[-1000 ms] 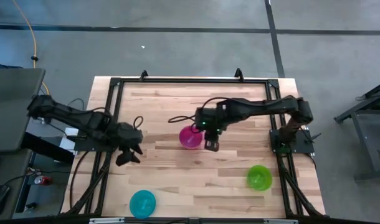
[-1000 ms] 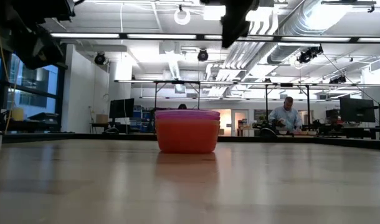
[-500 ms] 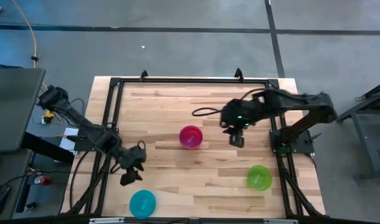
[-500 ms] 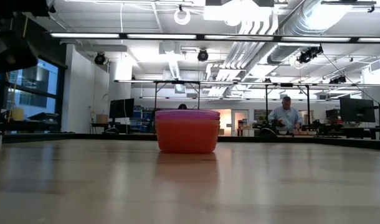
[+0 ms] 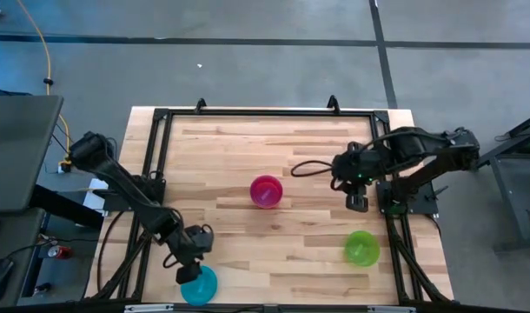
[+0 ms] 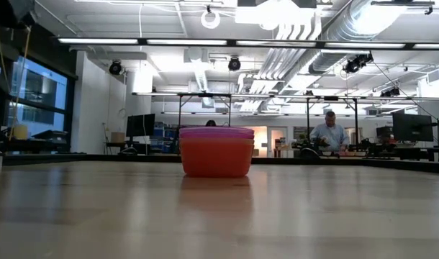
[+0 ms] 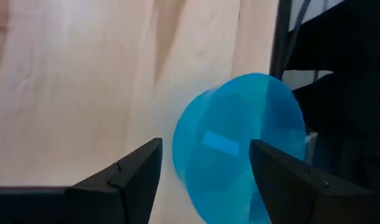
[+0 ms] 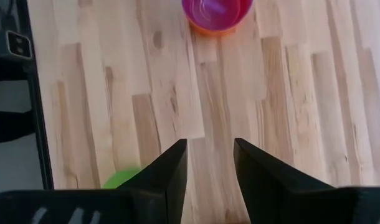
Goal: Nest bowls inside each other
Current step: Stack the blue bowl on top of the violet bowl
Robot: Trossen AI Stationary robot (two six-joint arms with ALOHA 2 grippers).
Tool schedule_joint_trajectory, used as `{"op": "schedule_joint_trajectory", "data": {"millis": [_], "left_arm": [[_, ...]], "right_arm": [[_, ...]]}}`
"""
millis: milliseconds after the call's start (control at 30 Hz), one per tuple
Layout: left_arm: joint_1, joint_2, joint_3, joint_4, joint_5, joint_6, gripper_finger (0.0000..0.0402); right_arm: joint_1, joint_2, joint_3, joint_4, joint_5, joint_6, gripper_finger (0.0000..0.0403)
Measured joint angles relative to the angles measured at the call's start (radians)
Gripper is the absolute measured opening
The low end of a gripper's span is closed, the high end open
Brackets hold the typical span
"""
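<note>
A stack of nested bowls (image 5: 266, 190) stands mid-table, pink on top (image 8: 216, 12). In the low view the stack (image 6: 216, 151) shows an orange bowl at the bottom with purple and pink rims above it. A cyan bowl (image 5: 199, 284) sits at the near edge, a green bowl (image 5: 361, 248) near right. No yellow bowl shows. My left gripper (image 5: 188, 269) hovers open just over the cyan bowl (image 7: 240, 143), which shows between its fingers (image 7: 205, 165). My right gripper (image 5: 358, 202) is open (image 8: 210, 165), between the stack and the green bowl (image 8: 121, 177).
A black metal frame (image 5: 156, 130) borders the wooden table. The right arm's base (image 5: 404, 196) stands at the right edge. Cables loop off both arms. Bare wood lies between the three bowl spots. A person (image 6: 330, 137) stands far back in the room.
My left gripper has swung from the table's left-middle toward the near edge and now hangs over the cyan bowl. My right gripper has drawn away from the pink stack toward the right edge, ending nearer the green bowl. The bowls have not moved.
</note>
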Motion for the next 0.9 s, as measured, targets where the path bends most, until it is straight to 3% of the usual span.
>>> {"op": "schedule_joint_trajectory", "data": {"millis": [333,500,733,900], "left_arm": [[-0.010,0.110,0.035,-0.051,-0.005,-0.033,0.0215],[-0.007,0.112,0.037,-0.064,-0.016,-0.038,0.0150],[0.022,0.112,0.037,-0.064,-0.001,0.012,0.0016],[0.070,0.112,0.037,-0.068,0.018,0.050,0.0008]], "right_arm": [[0.110,-0.019,-0.102,-0.009,0.040,0.126,0.0124],[0.163,-0.021,-0.159,-0.021,0.040,0.193,0.0124],[0.241,-0.049,-0.241,-0.021,0.033,0.337,0.0122],[0.319,-0.073,-0.281,-0.023,0.026,0.464,0.0106]]}}
